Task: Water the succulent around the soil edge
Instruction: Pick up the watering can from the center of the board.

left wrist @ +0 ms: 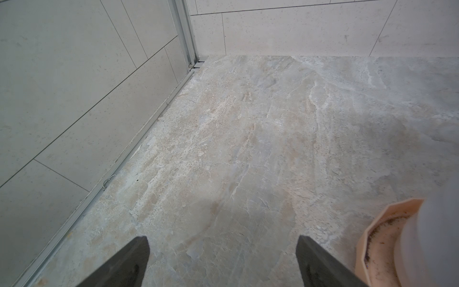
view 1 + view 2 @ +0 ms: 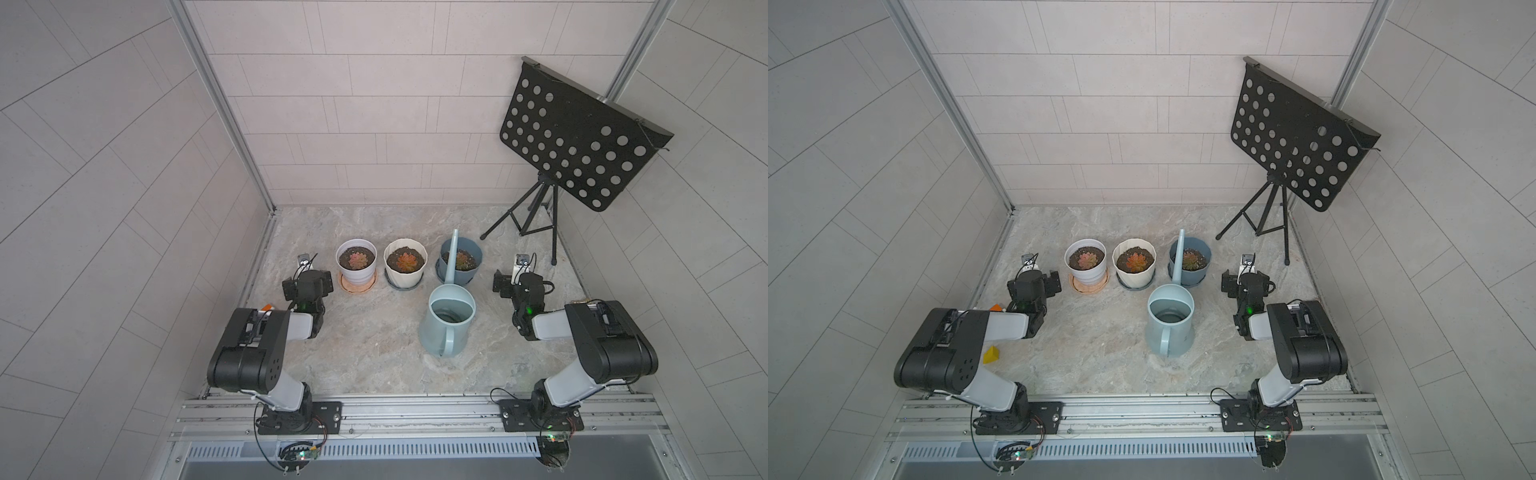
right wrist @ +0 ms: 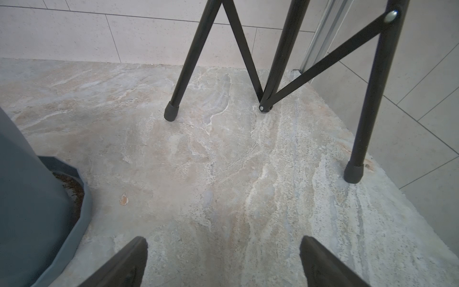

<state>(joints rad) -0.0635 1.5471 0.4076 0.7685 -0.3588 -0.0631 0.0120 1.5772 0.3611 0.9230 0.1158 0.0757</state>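
On the stone table (image 2: 374, 357), look for the watering can (image 2: 463, 336): right in the middle, water inside, handle facing the arms, spout over the blue pot (image 2: 477, 266). Behind it, three pots in a row, a succulent (image 2: 406, 261) in each; cannot tell which one to water. Left gripper (image 1: 222, 242) and right gripper (image 3: 223, 241) both spread wide, holding nothing. Grab the handle firmly, lift slowly, tip gently, and dribble along the dark soil (image 2: 394, 254) edge, never on leaves.
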